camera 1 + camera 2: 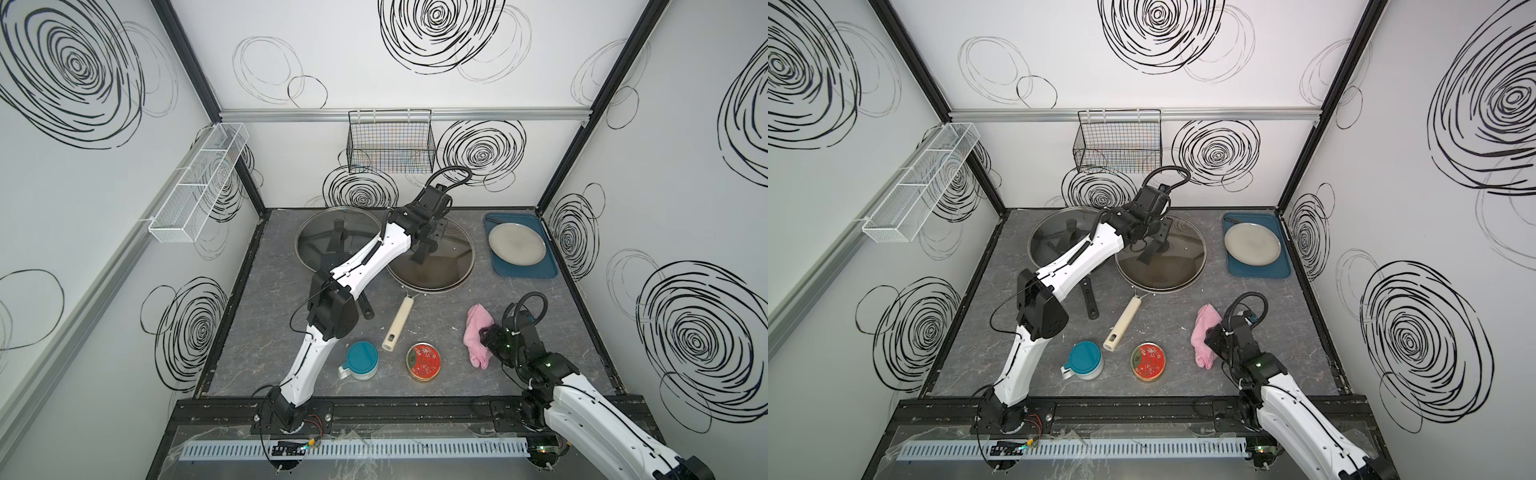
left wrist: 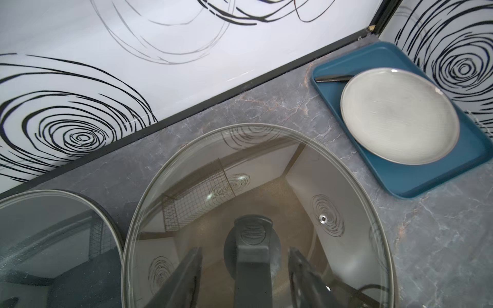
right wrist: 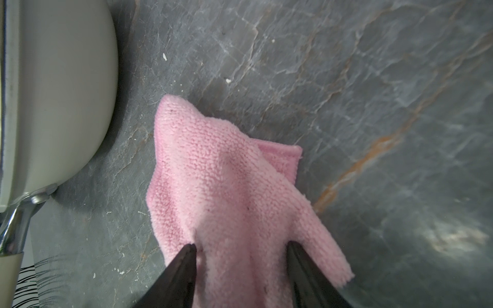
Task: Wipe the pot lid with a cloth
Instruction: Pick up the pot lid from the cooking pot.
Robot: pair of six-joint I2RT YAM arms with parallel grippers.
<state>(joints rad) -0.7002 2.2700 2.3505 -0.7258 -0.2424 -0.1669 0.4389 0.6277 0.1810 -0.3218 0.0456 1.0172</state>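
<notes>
The left tool (image 2: 245, 250) has its fingers apart on either side of the black plastic handle (image 2: 253, 234) of the steel-rimmed, domed clear-glass pot lid (image 2: 266, 170), touching neither side. To the right of the lid and nearer the robot, well apart from it, the small pink looped-terry cloth (image 3: 226, 186) lies rumpled on the grey marbled worktop (image 3: 373, 106). The right tool (image 3: 241, 246) straddles it, tips dimpling the pile. Whether it pinches the cloth cannot be told. Wiping seems not under way. The next move likely calls for a firm grip on the soft cloth and a carry to the slick glass.
</notes>
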